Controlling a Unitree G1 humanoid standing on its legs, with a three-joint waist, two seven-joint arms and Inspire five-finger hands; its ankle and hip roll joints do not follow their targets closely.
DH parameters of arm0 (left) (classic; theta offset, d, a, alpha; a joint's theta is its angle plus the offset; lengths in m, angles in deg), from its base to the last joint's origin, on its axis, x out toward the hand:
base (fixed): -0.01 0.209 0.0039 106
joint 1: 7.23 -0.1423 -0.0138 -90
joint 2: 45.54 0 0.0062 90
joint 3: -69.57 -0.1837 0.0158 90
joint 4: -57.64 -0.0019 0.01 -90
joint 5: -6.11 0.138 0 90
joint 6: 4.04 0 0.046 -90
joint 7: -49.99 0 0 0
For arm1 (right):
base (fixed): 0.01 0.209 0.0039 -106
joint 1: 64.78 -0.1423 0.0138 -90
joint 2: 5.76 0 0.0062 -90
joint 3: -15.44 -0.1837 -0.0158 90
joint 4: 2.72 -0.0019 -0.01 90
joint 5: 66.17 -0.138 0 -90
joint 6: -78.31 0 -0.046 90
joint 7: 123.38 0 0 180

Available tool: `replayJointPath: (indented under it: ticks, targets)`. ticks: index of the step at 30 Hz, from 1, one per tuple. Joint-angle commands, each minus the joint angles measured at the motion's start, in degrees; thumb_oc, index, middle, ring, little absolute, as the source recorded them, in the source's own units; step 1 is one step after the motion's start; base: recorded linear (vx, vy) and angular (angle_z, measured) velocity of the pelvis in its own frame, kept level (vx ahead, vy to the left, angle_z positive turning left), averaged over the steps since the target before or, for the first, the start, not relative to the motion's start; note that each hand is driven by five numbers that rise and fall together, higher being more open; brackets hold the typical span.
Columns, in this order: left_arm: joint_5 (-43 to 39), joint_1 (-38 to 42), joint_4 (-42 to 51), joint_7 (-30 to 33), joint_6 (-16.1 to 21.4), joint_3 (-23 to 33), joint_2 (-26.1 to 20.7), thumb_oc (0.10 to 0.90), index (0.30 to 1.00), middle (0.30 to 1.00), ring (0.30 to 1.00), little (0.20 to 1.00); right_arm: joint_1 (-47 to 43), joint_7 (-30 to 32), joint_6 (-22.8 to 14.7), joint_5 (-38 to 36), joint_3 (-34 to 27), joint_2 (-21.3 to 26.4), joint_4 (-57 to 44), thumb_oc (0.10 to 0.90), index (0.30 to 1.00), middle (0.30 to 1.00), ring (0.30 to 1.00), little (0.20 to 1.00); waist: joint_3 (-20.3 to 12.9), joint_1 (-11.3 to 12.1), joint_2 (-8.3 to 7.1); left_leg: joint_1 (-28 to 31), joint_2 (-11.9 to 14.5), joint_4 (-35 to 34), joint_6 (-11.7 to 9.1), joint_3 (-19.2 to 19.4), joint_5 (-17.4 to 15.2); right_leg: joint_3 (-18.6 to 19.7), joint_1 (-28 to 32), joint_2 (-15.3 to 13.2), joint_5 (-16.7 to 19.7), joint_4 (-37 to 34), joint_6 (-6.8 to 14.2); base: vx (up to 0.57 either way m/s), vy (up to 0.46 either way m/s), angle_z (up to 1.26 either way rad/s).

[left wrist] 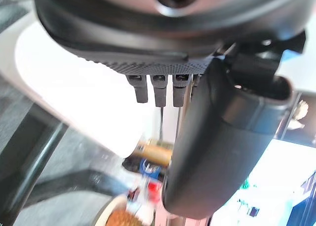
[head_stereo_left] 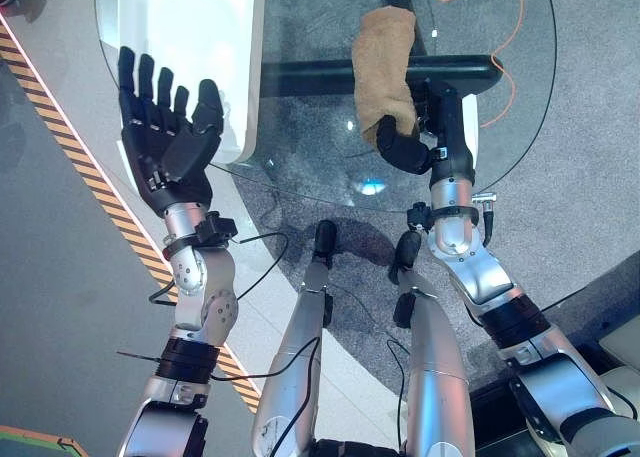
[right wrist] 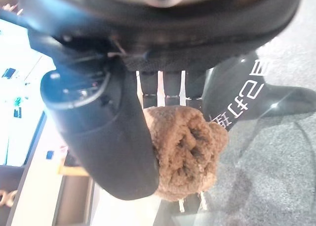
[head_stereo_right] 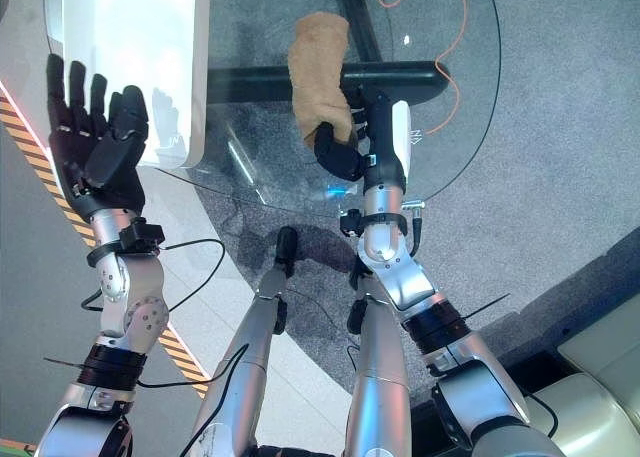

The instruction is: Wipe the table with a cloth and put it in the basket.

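Right robot hand: I see it clenched on the near end of the brown cloth, thumb on one side and fingers on the other; my right wrist view shows the bunched end wedged between them.

Cloth: most of it is held in a thick wad above the glass desk, running away from the hand, over the dark bar that shows beneath the glass.

Left robot hand: released, fingers straight and spread, palm up, raised near the white basket and well apart from the cloth (moving, as far as I can judge).

Basket: the white one near my left hand.

Stage, my judgement: cloth gripped and held clear of the glass; the drop-off is not yet done.

Risk, grip: only one end is held, so if I drag it across smooth glass the free length may fold or bunch and cover little of the surface.

Risk, slip: the pinch sits on a thick wad; a firm push could squeeze the cloth out of the fingers.

Risk, edge: the hand works close to the near rim of the glass, so a long pull toward me could sweep the cloth off onto the floor.

Risk, pressure: the fingertips could scrape the glass if I press down too hard.
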Motion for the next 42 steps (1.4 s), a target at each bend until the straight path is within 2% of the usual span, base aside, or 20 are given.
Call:
replayJointPath:
  ticks: [1, 5, 12, 16, 24, 30, 42]
  targets:
    - [-1.7, 3.4, 7.8, -3.2, 3.2, 3.1, -2.0, 0.8, 0.9, 0.9, 0.9, 0.9, -4.1, -1.2, -11.1, 3.9, -2.4, -1.2, -15.0, 0.1, 0.3, 0.3, 0.3, 0.2, -1.6, -0.4, 0.38, 3.1, -4.2, -1.4, 3.6, 4.1, -2.3, -0.9, 4.1, 2.6, -2.3, -2.0, 2.4, 0.0, 0.0, 0.0]
    - [-3.7, 5.6, 7.7, -5.7, 1.6, 2.1, -1.9, 0.8, 0.9, 0.9, 0.9, 0.9, -4.7, -3.1, -11.5, 3.2, -2.6, -0.8, -16.9, 0.1, 0.3, 0.3, 0.3, 0.2, -1.6, -1.1, 0.22, 3.1, -4.1, -1.4, 3.5, 4.6, -2.3, -0.6, 3.9, 2.6, -2.0, -2.3, 2.6, 0.0, 0.0, 0.0]
    - [-7.5, 8.1, 8.3, -8.0, 1.5, 1.0, -1.5, 0.8, 0.9, 0.9, 0.9, 0.9, -5.5, -6.6, -12.4, 2.3, -2.0, -0.9, -18.6, 0.1, 0.3, 0.3, 0.3, 0.2, -1.6, -1.9, -0.04, 3.3, -3.9, -1.5, 3.5, 5.1, -2.3, -0.1, 4.1, 2.8, -1.8, -2.5, 2.6, 0.0, 0.0, 0.0]
    - [-11.4, 9.8, 8.5, -10.0, -1.6, 0.2, -0.6, 0.8, 0.9, 0.9, 0.9, 0.9, -6.3, -8.8, -12.9, 1.4, -1.0, -0.8, -19.8, 0.1, 0.3, 0.3, 0.3, 0.2, -1.6, -2.2, -0.22, 3.4, -3.8, -1.6, 3.4, 5.4, -2.2, -0.1, 4.2, 2.7, -1.7, -2.7, 2.8, 0.0, 0.001, -0.01]
    - [-14.6, 12.1, 7.7, -10.0, -6.3, -1.3, -0.6, 0.8, 0.9, 0.9, 0.9, 0.9, -7.9, -11.4, -13.1, -0.3, 0.3, -0.6, -21.3, 0.1, 0.3, 0.3, 0.3, 0.2, -1.6, -2.9, -0.09, 3.7, -3.8, -1.7, 3.3, 5.8, -2.2, 0.1, 4.4, 2.6, -1.6, -3.2, 2.8, 0.0, 0.0, -0.05]
    - [-17.6, 13.1, 7.5, -10.5, -8.3, -2.1, -0.2, 0.8, 0.9, 0.9, 0.9, 0.9, -8.7, -13.0, -13.0, -1.8, 1.0, -0.5, -22.5, 0.1, 0.3, 0.3, 0.3, 0.2, -1.6, -3.2, -0.13, 3.7, -3.7, -1.8, 3.2, 6.0, -2.2, 0.2, 4.5, 2.6, -1.5, -3.5, 2.9, 0.0, 0.0, 0.0]
    - [-18.0, 14.5, 7.5, -10.9, -12.8, -3.7, 0.1, 0.8, 0.9, 0.9, 0.9, 0.9, -10.0, -14.2, -12.1, -2.5, 2.4, -0.9, -23.8, 0.1, 0.3, 0.3, 0.3, 0.2, -1.6, -3.4, -0.17, 4.1, -3.6, -2.4, 3.0, 6.3, -2.0, 0.1, 5.0, 2.6, -1.4, -4.3, 2.8, 0.0, 0.0, 0.0]
